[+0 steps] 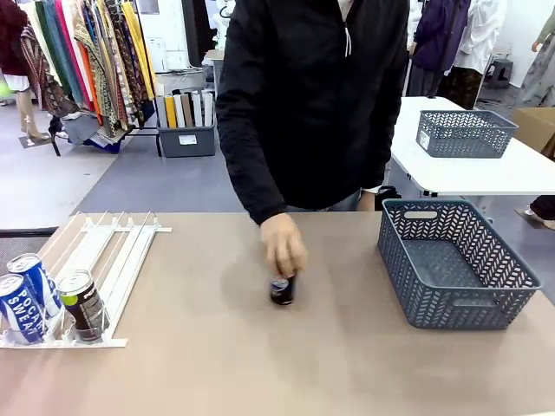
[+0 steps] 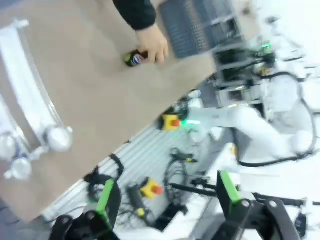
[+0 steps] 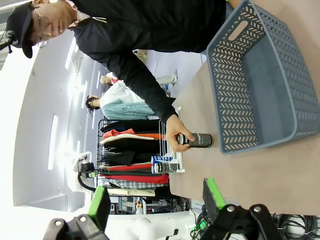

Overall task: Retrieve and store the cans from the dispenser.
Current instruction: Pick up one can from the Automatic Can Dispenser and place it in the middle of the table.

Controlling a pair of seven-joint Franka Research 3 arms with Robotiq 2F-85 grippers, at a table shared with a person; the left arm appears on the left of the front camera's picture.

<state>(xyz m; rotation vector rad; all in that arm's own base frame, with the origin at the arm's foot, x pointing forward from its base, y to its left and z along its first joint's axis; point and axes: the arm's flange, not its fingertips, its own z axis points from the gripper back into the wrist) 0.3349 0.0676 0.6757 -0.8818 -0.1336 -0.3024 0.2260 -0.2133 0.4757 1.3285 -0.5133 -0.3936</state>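
At mid-surface (image 1: pixel 225 364), the person's hand (image 1: pixel 283 247) gripped an upright black can (image 1: pixel 282 292) from above. Near left, the dispenser (image 1: pixel 130 238) held three cans at its low end: two blue cans (image 1: pixel 19 312) and a dark can (image 1: pixel 82 305) just right of them. The basket (image 1: pixel 455 264) sat at right, well apart from the black can. The left hand (image 2: pixel 167 195) was spread, nothing between its fingers. The right hand (image 3: pixel 156 200) was spread too, pinching nothing.
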